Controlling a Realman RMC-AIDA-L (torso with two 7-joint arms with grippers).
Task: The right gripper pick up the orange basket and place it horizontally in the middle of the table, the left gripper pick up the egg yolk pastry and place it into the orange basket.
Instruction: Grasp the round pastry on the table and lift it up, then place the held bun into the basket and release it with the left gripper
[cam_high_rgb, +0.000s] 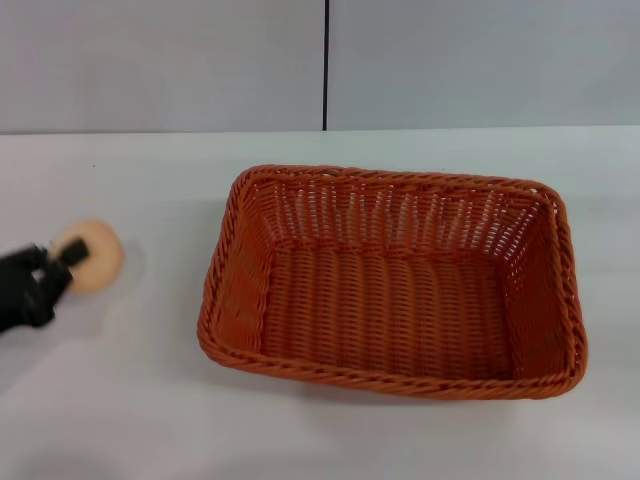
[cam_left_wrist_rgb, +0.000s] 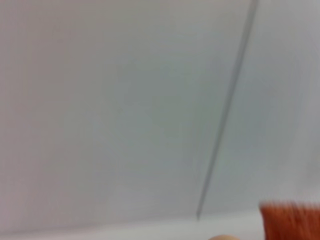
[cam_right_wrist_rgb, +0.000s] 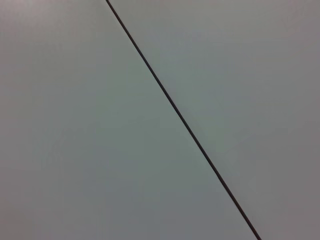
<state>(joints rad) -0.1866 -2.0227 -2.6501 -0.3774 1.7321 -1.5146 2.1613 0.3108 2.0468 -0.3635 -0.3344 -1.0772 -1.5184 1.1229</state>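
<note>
The orange basket lies lengthwise and empty on the white table, near its middle in the head view. One blurred corner of the basket shows in the left wrist view. The egg yolk pastry, a small round tan bun, is at the far left of the table. A sliver of the pastry shows in the left wrist view. My left gripper, black and blurred, reaches in from the left edge and overlaps the pastry's near side. My right gripper is out of view.
A grey wall with a dark vertical seam runs behind the table. The right wrist view shows only that wall and the seam. Bare white tabletop surrounds the basket on all sides.
</note>
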